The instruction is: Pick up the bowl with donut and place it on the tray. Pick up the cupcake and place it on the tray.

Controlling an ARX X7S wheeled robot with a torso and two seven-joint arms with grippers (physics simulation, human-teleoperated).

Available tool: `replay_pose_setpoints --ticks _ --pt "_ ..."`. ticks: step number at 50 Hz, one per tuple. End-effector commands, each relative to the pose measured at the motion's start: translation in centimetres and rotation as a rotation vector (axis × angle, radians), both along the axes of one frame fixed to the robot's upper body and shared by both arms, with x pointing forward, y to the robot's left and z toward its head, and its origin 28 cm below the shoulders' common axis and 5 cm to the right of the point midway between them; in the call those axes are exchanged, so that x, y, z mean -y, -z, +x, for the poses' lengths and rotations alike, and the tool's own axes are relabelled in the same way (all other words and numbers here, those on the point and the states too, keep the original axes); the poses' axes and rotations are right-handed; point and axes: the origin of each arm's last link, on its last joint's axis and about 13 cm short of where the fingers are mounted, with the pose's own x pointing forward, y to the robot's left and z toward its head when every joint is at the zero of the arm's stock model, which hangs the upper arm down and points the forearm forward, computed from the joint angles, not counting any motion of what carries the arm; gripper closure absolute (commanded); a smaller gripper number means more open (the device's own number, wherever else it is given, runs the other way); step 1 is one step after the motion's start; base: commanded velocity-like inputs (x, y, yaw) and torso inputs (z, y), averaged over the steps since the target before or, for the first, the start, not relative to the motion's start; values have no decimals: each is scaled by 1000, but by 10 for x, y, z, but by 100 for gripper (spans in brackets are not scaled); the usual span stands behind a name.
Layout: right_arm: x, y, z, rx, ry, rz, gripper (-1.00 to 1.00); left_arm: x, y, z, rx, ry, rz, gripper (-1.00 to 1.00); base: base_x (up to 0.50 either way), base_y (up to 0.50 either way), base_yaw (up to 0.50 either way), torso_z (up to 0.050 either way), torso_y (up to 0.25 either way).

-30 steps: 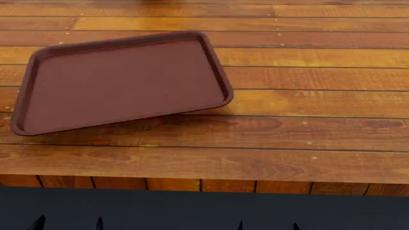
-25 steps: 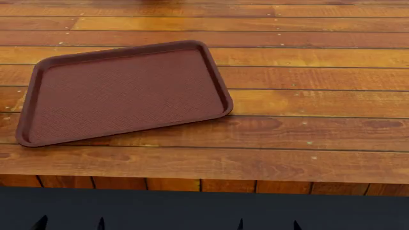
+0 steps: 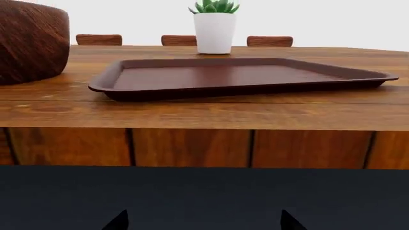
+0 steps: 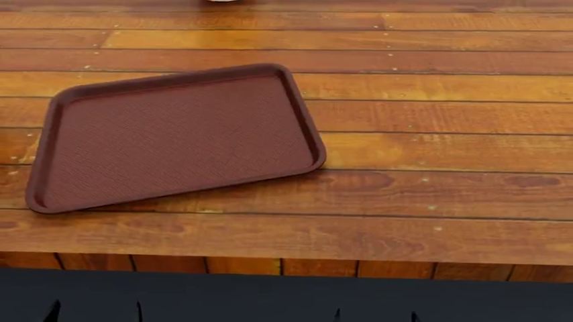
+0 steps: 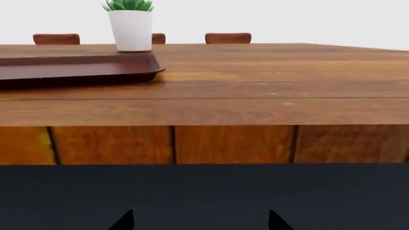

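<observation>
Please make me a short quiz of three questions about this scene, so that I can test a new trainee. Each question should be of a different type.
1. True or false: something already lies on the tray.
2. In the left wrist view, what stands on the table beyond the tray?
A. a white pot with a green plant
B. a glass bottle
C. a stack of plates
3. Short answer: which dark wooden thing shows at the edge of the left wrist view, beside the tray?

Key
1. False: the tray is bare.
2. A: the white pot.
3. The bowl.
</observation>
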Motion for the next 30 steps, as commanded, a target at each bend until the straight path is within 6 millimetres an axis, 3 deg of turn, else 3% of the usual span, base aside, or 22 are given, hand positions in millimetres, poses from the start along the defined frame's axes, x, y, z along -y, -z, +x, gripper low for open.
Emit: replay_pose_setpoints --ticks 1,30 --pt "0 0 0 -3 -1 -1 -100 -1 0 0 -4 -4 -3 -100 0 0 0 50 0" --pt "0 0 0 -3 -1 0 -100 0 0 1 0 7 -10 -100 0 0 0 50 0"
